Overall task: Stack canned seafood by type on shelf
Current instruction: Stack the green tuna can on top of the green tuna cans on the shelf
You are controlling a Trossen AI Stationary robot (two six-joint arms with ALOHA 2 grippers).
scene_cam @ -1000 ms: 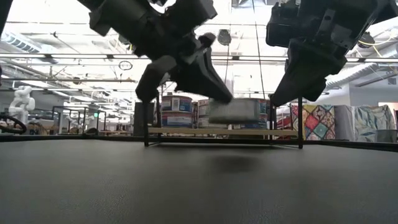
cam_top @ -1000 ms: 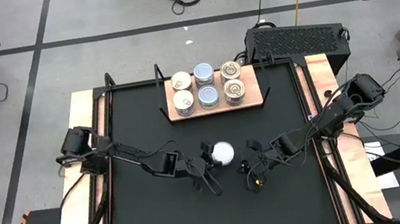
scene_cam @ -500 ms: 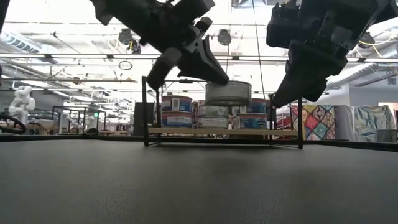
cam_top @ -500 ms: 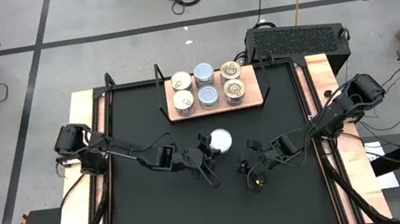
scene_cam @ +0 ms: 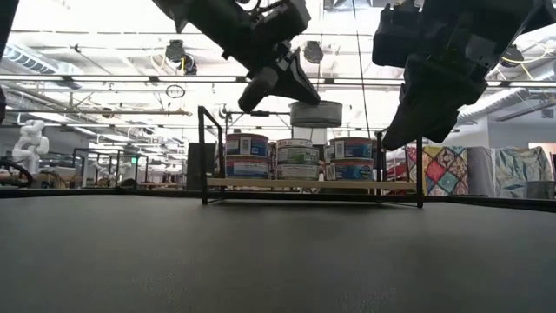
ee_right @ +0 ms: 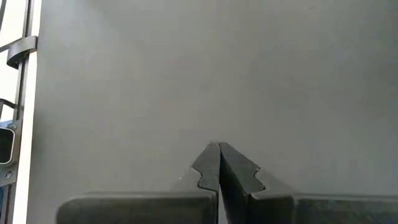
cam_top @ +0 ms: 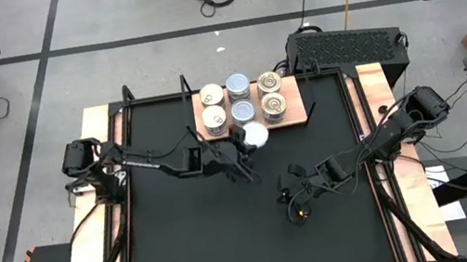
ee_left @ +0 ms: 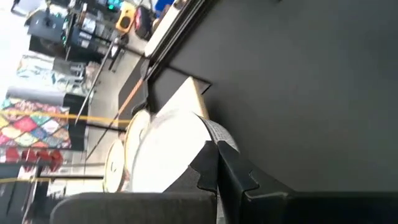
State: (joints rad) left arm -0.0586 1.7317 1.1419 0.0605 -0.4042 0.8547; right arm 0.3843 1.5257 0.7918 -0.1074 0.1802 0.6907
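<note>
My left gripper [cam_top: 249,144] is shut on a white-topped tin [cam_top: 255,133] and holds it in the air at the near edge of the shelf [cam_top: 298,113]. In the low view the tin [scene_cam: 315,113] hangs above the tins stacked on the shelf board [scene_cam: 261,183]. Six tin tops [cam_top: 242,111] show on the board, in stacks two high [scene_cam: 298,161]. My right gripper [cam_top: 296,199] is shut on nothing, above the bare tabletop right of centre; its closed fingers [ee_right: 219,158] show in its wrist view. My left gripper pinches the tin by its top rim between its two fingers [ee_left: 233,177]. The fingers come slanting down from the table's left. The tin is lifted clear and sits level with its white top [ee_left: 165,152] upward.
A black ribbed box [cam_top: 346,42] stands beyond the table's far right corner. Black posts [scene_cam: 202,155] rise at the shelf's ends. The black tabletop [cam_top: 194,241] lies bare in front of the shelf. Cables lie on the floor beyond the table.
My left gripper has carried the tin from the middle of the table toward the far edge, up to the shelf's near edge, and has raised it from shelf height to above the stacked tins. It has stayed shut on the tin.
</note>
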